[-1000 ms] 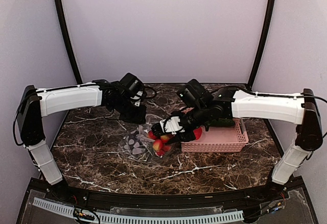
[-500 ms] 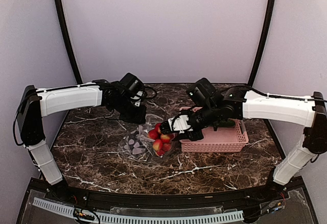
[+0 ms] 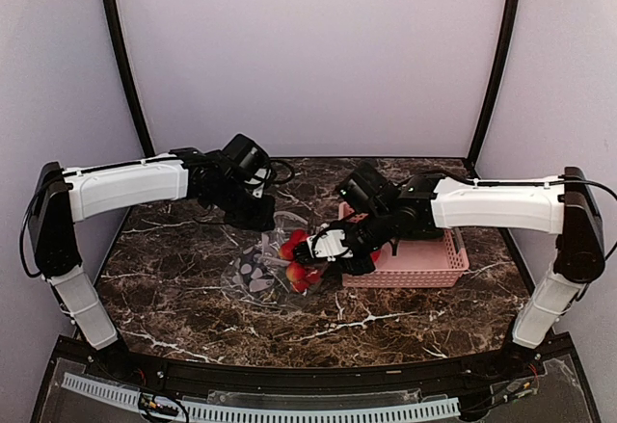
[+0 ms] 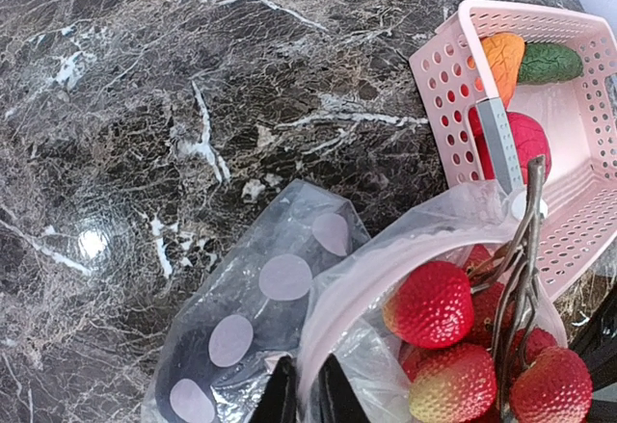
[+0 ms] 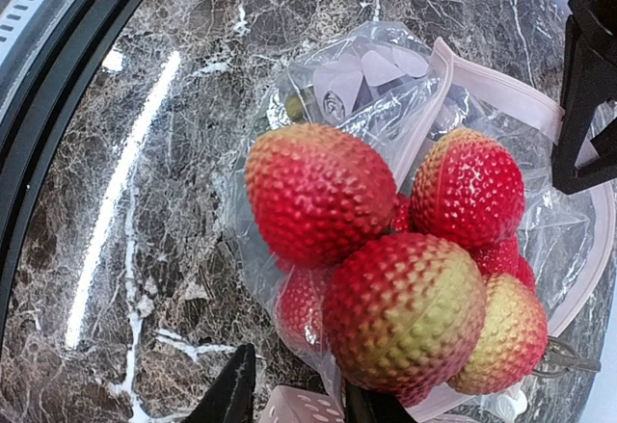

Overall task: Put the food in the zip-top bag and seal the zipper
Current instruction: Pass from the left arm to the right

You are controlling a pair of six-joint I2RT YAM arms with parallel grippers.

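Note:
The clear spotted zip-top bag (image 3: 253,274) lies at mid-table, its mouth held up. My left gripper (image 3: 258,219) is shut on the whitish zipper strip (image 4: 386,259); in the left wrist view the gripper (image 4: 308,399) pinches that strip. Several red berries (image 3: 299,259) on a brown stem sit in the bag mouth (image 4: 429,303). My right gripper (image 3: 326,250) is at the berries. In the right wrist view it (image 5: 299,404) has its fingers apart, with bag film between them and one berry (image 5: 405,307) resting against its right finger. An orange piece (image 4: 501,57), a dark green cucumber (image 4: 549,62) and a red piece (image 4: 525,139) lie in the basket.
The pink lattice basket (image 3: 424,269) stands right of the bag, touching it, with my right arm over its left end. Its near corner (image 4: 453,66) is close to the bag mouth. Dark marble table (image 3: 193,317) lies all round. Purple walls stand behind.
My right gripper pulled back toward the basket, then came forward to the bag mouth again. The left gripper kept its hold on the bag mouth and barely moved.

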